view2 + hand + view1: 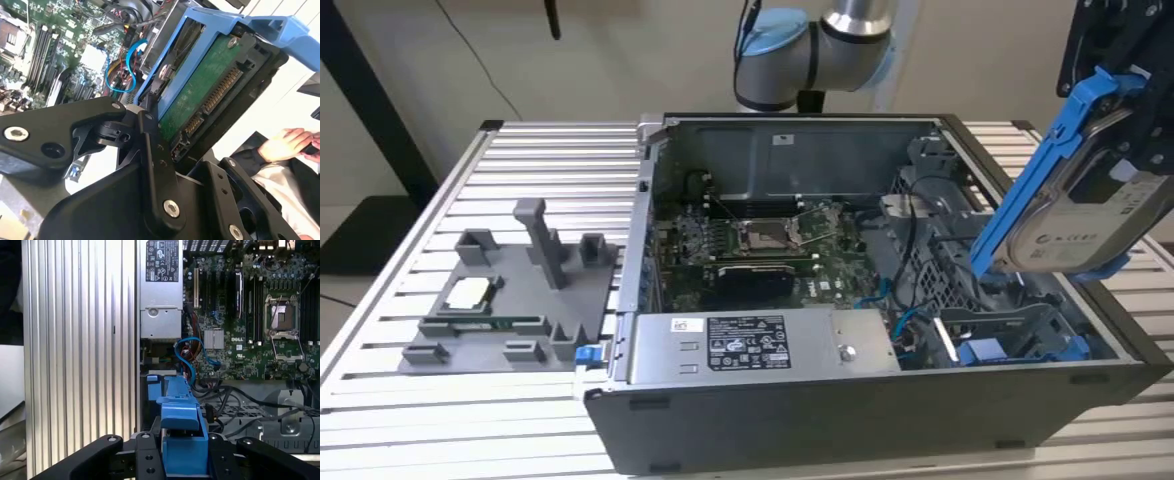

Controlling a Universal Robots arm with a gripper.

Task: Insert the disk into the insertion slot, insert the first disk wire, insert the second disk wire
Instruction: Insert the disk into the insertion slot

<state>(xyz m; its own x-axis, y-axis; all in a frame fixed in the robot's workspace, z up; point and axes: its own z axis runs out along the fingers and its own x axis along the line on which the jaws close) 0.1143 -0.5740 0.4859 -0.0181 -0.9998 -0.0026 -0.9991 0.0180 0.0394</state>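
hand (pixel 184 456) clamped on the disk (pixel 1087 210); disk tilted, raised above the insertion slot (pixel 1007 335)

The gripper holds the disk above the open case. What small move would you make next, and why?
Probably lower the disk a little toward the insertion slot, levelling it on the way. In the exterior view the disk hangs tilted and clear above the computer case, not yet in the slot. The gripper is clamped on its blue carrier.

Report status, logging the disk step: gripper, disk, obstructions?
Gripper shut on disk, tilted above case. Insertion slot not yet filled. Blue cable beside it.
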